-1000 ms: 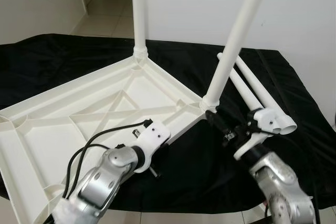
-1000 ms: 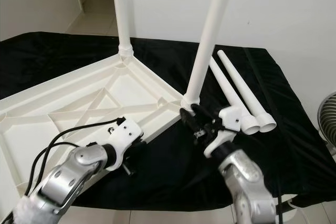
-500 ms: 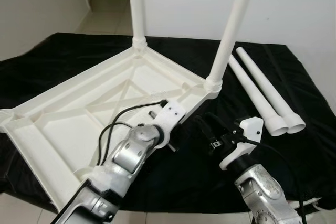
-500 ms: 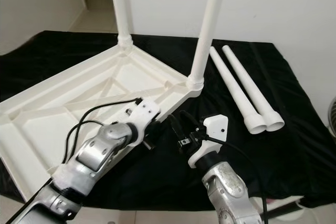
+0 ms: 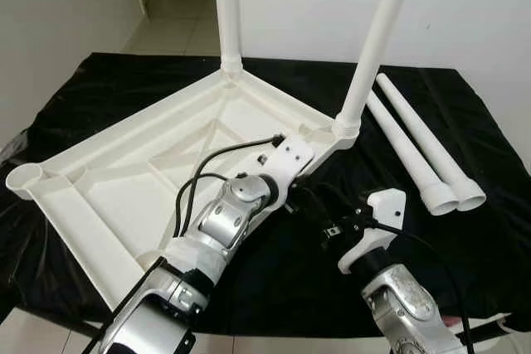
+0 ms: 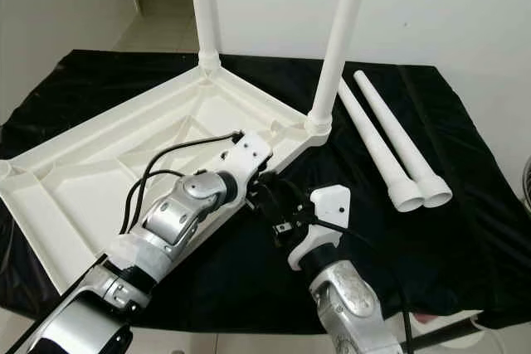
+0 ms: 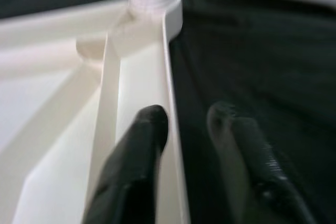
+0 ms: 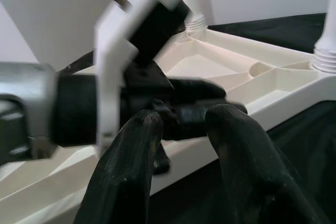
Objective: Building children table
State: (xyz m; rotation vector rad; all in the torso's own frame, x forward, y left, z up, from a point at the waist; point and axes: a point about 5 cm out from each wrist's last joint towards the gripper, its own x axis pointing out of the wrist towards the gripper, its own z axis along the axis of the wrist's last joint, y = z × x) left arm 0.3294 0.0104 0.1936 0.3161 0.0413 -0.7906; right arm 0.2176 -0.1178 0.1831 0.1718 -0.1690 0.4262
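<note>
Tabletop (image 5: pixel 124 172) rim sits between left gripper (image 7: pixel 189 124) parted fingers; right gripper (image 8: pixel 181 124) fingers parted, empty

upright legs (image 5: pixel 372 46) flank tabletop rim (image 5: pixel 307 173)

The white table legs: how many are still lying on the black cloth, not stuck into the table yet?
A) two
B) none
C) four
A: two loose legs lie side by side on the black cloth, while two others already stand up in the upside-down tabletop.
</note>
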